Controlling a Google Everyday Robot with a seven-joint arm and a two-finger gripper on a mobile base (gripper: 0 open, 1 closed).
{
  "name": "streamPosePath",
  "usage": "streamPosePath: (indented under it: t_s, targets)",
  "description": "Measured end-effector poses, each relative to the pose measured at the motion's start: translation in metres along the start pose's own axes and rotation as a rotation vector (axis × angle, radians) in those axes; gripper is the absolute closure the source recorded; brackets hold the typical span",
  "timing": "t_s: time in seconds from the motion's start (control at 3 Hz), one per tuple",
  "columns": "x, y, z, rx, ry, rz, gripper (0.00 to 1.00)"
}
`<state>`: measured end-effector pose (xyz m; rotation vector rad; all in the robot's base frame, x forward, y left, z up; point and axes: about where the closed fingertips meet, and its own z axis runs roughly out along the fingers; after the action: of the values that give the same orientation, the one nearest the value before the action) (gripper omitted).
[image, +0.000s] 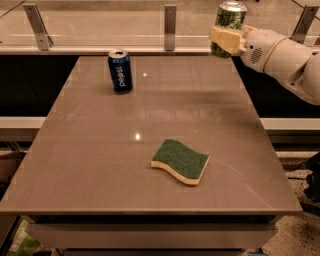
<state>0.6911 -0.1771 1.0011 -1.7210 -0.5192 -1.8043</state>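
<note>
**Green can held up at the far right corner**

The green can (231, 16) is gripped by the gripper (225, 42), whose pale fingers are closed around its lower half. Its long axis is seen upright, top up. It is held by the far right corner of the counter (100, 165), though whether over the edge or just behind it cannot be told. The white arm (285, 57) is brought in from the right side. Along the far edge, well apart to the left, a blue can (120, 71) is stood upright. Nearer the front, a sponge (180, 161) is laid flat, green face up, far from both cans.
</note>
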Motion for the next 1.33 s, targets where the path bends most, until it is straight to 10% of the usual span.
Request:
streamPosePath:
  t_s: [1.33]
  targets:
    - [-0.054, -0.013, -0.010, 0.033, 0.008, -0.091, 1.00]
